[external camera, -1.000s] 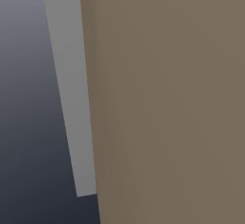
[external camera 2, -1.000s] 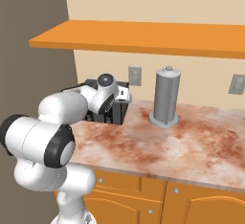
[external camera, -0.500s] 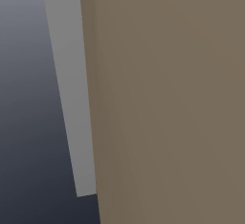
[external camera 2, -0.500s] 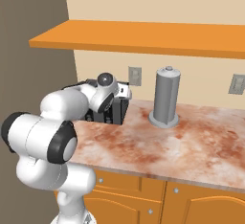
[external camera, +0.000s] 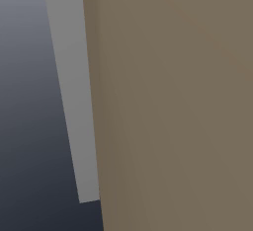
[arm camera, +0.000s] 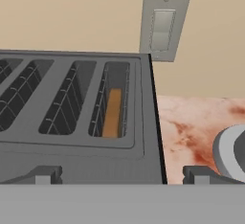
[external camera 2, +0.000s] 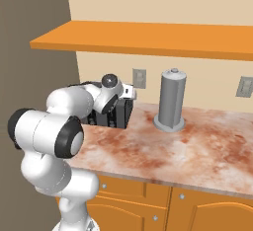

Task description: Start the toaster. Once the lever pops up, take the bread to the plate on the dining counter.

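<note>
A: Where's the bread (arm camera: 113, 113)?

B: Standing in the toaster's (arm camera: 76, 117) last slot, just below and left of the hand view's centre.

A: And the gripper (arm camera: 123, 174)?

B: Fingers spread wide, nothing between them, low over the toaster's near corner. The lever is probably hidden behind the arm.

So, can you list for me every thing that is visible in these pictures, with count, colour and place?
toaster: one, dark grey, four slots, on the counter by the wall
bread: one, tan, down in the toaster's rightmost slot
counter: one, pinkish-brown marbled top, orange cabinets under it
canister: one, grey, upright on the counter, right of the toaster
shelf: one, orange, on the wall above the counter
wall plates: two, grey, on the beige wall
arm: one, white with dark joints, reaching to the toaster
gripper: one, dark tips, open, above the toaster
</note>
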{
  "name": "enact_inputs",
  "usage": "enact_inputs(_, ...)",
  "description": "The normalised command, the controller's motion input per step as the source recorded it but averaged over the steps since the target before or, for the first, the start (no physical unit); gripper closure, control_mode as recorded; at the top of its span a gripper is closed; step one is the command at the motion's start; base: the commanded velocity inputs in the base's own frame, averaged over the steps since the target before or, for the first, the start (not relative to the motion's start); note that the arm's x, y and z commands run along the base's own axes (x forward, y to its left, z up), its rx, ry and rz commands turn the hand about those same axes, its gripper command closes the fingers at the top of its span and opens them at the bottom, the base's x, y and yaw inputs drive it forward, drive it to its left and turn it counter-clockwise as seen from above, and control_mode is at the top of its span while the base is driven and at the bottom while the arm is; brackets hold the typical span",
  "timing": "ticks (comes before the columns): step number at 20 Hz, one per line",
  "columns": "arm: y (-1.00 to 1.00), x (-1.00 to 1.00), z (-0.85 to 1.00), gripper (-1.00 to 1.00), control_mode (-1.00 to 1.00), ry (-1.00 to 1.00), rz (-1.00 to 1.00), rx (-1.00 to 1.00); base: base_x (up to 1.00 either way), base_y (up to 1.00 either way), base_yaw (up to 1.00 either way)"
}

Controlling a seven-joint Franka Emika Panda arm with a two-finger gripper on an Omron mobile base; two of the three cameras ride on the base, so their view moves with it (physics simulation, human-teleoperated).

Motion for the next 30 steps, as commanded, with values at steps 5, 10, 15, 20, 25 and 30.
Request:
enact_inputs(5,0.0,0.21,0.0,-1.0,-1.0,0.0,0.0,0.0,0.0,0.0,0.0)
enact_inputs(10,0.0,0.25,0.0,-1.0,-1.0,0.0,0.0,0.0,0.0,0.0,0.0)
enact_inputs(15,0.01,0.2,0.0,-1.0,-1.0,0.0,0.0,0.0,0.0,0.0,0.0)
enact_inputs(20,0.07,0.04,0.0,-1.0,-1.0,0.0,0.0,0.0,0.0,0.0,0.0)
enact_inputs(25,0.08,0.0,0.0,-1.0,-1.0,0.0,0.0,0.0,0.0,0.0,0.0)
enact_inputs(30,0.03,0.0,0.0,-1.0,-1.0,0.0,0.0,0.0,0.0,0.0,0.0)
